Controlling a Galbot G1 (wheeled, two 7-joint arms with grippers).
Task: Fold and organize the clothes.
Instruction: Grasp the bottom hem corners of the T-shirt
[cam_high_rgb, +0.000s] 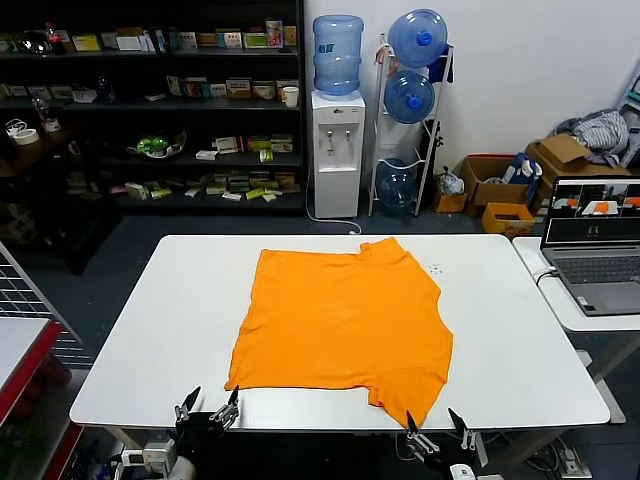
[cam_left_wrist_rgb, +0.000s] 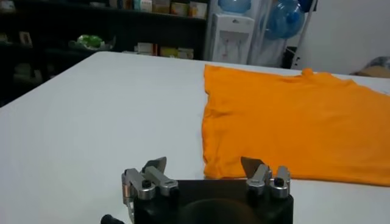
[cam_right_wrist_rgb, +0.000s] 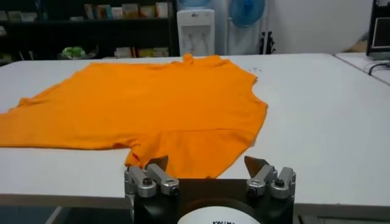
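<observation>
The clothes are one bright orange T-shirt (cam_high_rgb: 345, 320) lying spread flat on the white table (cam_high_rgb: 160, 320), collar toward the right side. One sleeve reaches the near right edge. My left gripper (cam_high_rgb: 212, 405) hovers at the near table edge, just off the shirt's near left corner, open and empty. In the left wrist view, the shirt (cam_left_wrist_rgb: 292, 122) lies ahead of that gripper (cam_left_wrist_rgb: 204, 164). My right gripper (cam_high_rgb: 432, 425) sits below the near sleeve, open and empty. The right wrist view shows the sleeve of the shirt (cam_right_wrist_rgb: 152, 103) just beyond that gripper (cam_right_wrist_rgb: 205, 162).
A laptop (cam_high_rgb: 595, 240) stands on a side table to the right. Behind the table are a water dispenser (cam_high_rgb: 335, 150), stacked bottles (cam_high_rgb: 415, 70) and dark shelves (cam_high_rgb: 150, 100). Cardboard boxes with a grey cloth heap (cam_high_rgb: 600, 130) sit at the back right. Bare tabletop flanks the shirt.
</observation>
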